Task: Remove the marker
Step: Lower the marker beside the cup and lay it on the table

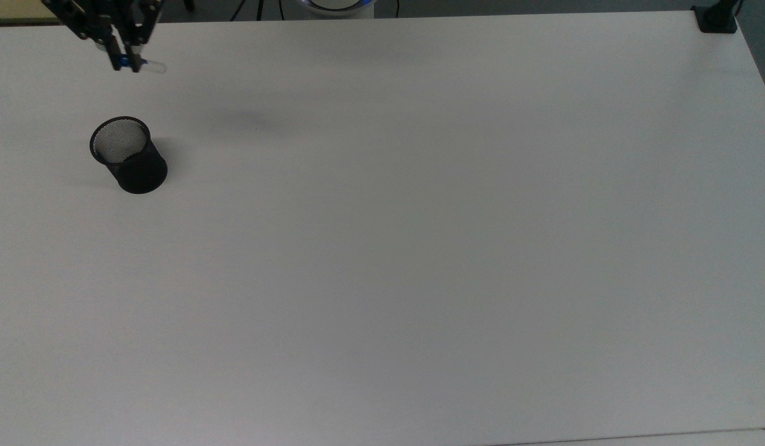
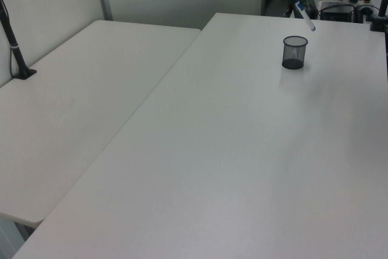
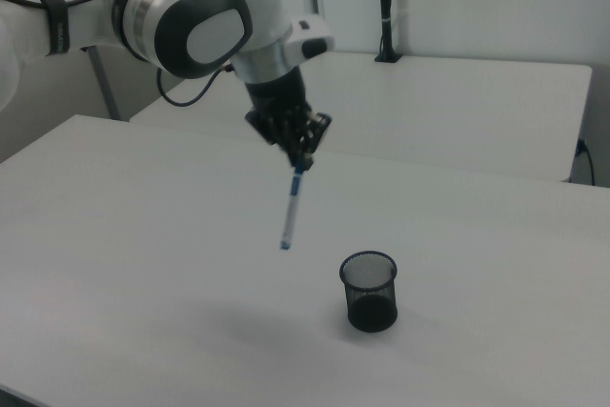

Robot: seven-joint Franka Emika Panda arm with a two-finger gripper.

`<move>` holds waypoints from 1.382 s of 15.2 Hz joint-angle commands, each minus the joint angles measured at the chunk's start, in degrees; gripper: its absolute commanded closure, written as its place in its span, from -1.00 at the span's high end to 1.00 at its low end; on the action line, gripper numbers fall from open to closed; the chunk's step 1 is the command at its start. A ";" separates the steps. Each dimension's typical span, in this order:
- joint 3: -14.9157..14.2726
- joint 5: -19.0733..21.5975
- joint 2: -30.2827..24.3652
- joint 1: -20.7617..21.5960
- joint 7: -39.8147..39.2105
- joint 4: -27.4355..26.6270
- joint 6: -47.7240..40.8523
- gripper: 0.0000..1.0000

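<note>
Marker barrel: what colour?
White, with blue bands; the marker shows best in the right view.

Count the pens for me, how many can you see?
1. The marker hangs in the air from the tool, above the table, outside the mesh cup, whose inside looks bare.

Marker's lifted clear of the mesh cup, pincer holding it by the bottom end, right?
Not quite. The pincer holds the marker by its top end; the barrel hangs below it, as the right view shows. It is indeed clear of the mesh cup.
</note>
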 commanded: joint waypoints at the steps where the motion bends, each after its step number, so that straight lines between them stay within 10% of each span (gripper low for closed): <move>1: 1.76 0.68 5.79 2.57 1.10 0.01 -3.85 -0.70; 21: 1.85 -3.36 20.04 6.17 9.02 -7.11 21.54 -0.65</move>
